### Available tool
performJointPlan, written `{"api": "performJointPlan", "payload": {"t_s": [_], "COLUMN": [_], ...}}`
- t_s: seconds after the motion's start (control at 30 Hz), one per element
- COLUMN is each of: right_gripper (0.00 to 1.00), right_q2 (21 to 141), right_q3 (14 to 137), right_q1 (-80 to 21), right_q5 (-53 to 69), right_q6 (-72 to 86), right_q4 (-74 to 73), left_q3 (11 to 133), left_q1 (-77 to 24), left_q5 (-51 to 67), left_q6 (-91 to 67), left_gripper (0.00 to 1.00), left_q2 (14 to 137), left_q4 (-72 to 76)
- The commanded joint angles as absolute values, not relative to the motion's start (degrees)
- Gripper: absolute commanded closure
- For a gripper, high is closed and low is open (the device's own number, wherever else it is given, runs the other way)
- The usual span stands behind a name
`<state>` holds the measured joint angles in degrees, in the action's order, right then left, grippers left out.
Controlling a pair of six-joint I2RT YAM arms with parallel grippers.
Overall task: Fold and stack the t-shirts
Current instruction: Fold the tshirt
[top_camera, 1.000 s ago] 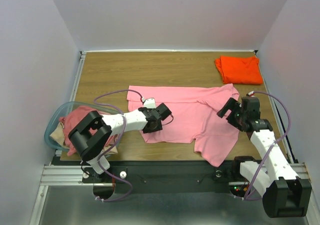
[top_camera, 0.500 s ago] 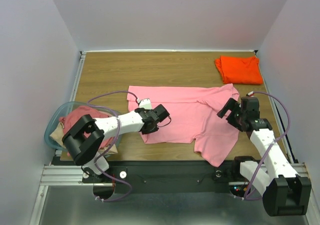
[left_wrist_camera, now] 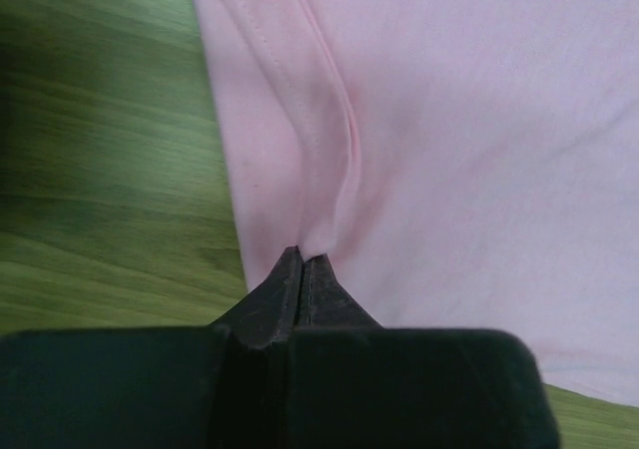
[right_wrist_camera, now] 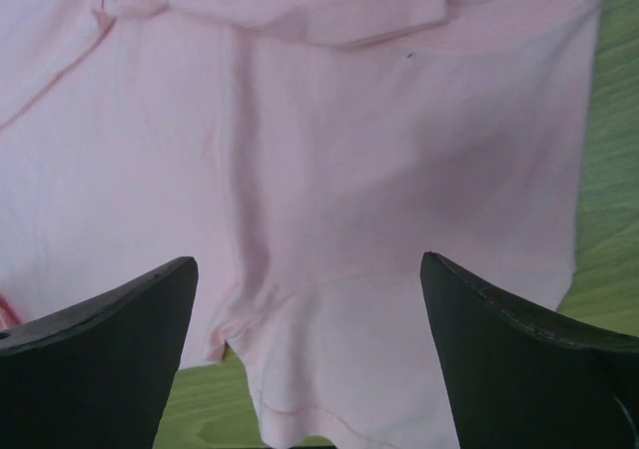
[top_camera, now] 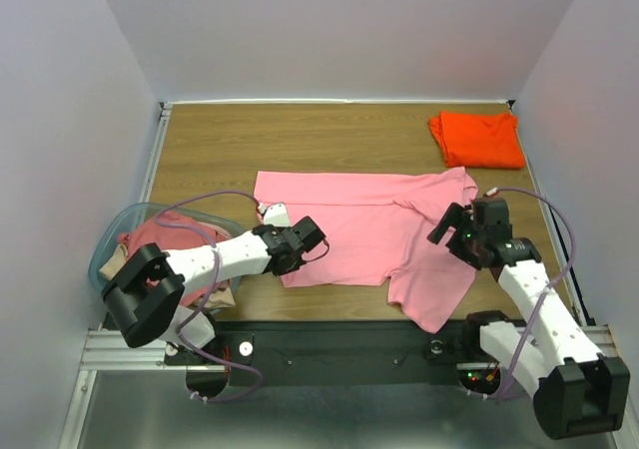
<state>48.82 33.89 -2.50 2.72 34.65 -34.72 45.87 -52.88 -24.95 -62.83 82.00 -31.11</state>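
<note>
Pink fabric is now pinched in the left end effector (top_camera: 296, 252). A second ago its jaws stood part open above the light pink t-shirt (top_camera: 359, 234); since then it has slid toward 7 o'clock and closed. The wrist view shows the tips meeting on a raised pleat right at the stitched edge, beside bare tabletop (top_camera: 300, 140). I judge the near hem corner secured, so a fold can start once the other side is taken. The right end effector (top_camera: 446, 229) has dipped slightly and hangs with its jaws wide apart over the shirt's 3 o'clock side, gripping nothing.

The pink shirt lies spread flat mid-tabletop, its long axis running 9 to 3 o'clock. The straight hem sits at 9 o'clock and the sleeves at 3 o'clock, so the neck end seems to point toward 3. One sleeve trails toward 5 o'clock, reaching the near edge. The folded orange t-shirt (top_camera: 477, 138) rests at 1 o'clock, well apart. More shirts fill the tub (top_camera: 110, 239) at 8 o'clock.
</note>
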Motion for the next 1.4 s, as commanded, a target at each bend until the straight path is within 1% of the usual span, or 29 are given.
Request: {"api": "performJointPlan", "payload": {"t_s": [0.0, 0.03, 0.07, 0.1, 0.17, 0.2, 0.27, 0.37, 0.47, 0.57, 0.7, 0.9, 1.0, 1.1, 1.17, 1.3, 1.37], "right_gripper": [0.01, 0.01, 0.0, 0.0, 0.0, 0.0, 0.01, 0.02, 0.02, 0.04, 0.12, 0.14, 0.23, 0.3, 0.3, 0.31, 0.33], "right_q2": [50.4, 51.7, 51.9, 52.3, 53.3, 53.6, 53.9, 53.8, 51.8, 46.9, 44.5, 54.7, 57.0, 57.8, 59.1, 61.7, 62.3], "right_q3": [36.2, 37.0, 37.7, 38.3, 40.2, 40.3, 39.3, 36.2, 36.1, 35.8, 34.8, 36.2, 36.6, 35.3, 34.1, 33.3, 32.0], "right_q1": [-12.5, -19.4, -22.6, -28.9, -33.1, -36.3, -38.8, -42.8, -43.1, -43.1, -43.1, -43.2, -43.1, -43.2, -43.1, -43.2, -43.2], "right_q5": [-3.0, -6.3, -8.8, -11.5, -18.3, -19.0, -18.4, -19.0, -20.5, -20.4, -19.4, -18.1, -16.4, -13.5, -11.1, -11.1, -10.4], "right_q6": [40.9, 42.6, 46.9, 49.1, 55.3, 57.2, 60.9, 70.6, 76.9, 81.5, 83.8, 81.4, 81.2, 80.6, 80.7, 81.4, 81.6], "right_q4": [-39.0, -40.2, -41.4, -43.0, -48.9, -52.0, -54.0, -56.9, -62.6, -67.3, -69.3, -69.3, -68.4, -63.7, -62.1, -60.3, -58.4], "left_q3": [43.2, 41.8, 41.2, 40.8, 40.0, 39.7, 39.3, 38.5, 37.2, 36.9, 37.4, 37.0, 36.8, 36.9, 37.1, 37.6, 37.8], "left_q1": [-51.3, -50.5, -49.3, -48.3, -46.1, -45.1, -44.5, -43.7, -43.4, -43.4, -43.1, -43.0, -43.0, -42.8, -42.8, -42.4, -42.1], "left_q5": [-28.7, -28.7, -28.7, -28.8, -29.3, -29.4, -29.1, -29.4, -29.0, -28.7, -29.7, -28.9, -29.0, -28.7, -28.7, -28.8, -28.8], "left_q6": [-65.7, -65.7, -65.5, -65.5, -65.3, -65.0, -64.3, -64.2, -64.2, -63.5, -63.5, -61.8, -61.8, -61.1, -60.7, -60.0, -59.8], "left_gripper": [1.0, 1.0, 1.0, 1.0, 1.0, 1.0, 1.0, 1.0, 1.0, 1.0, 1.0, 1.0, 1.0, 1.0, 1.0, 1.0, 1.0], "left_q2": [77.2, 76.1, 75.7, 75.2, 73.6, 72.3, 71.0, 68.6, 66.4, 64.7, 62.7, 60.8, 60.6, 60.4, 60.6, 60.4, 60.4], "left_q4": [-33.9, -34.0, -34.1, -34.3, -34.5, -34.3, -33.9, -33.5, -32.1, -31.1, -31.1, -29.1, -28.5, -27.8, -27.7, -27.9, -27.9]}}
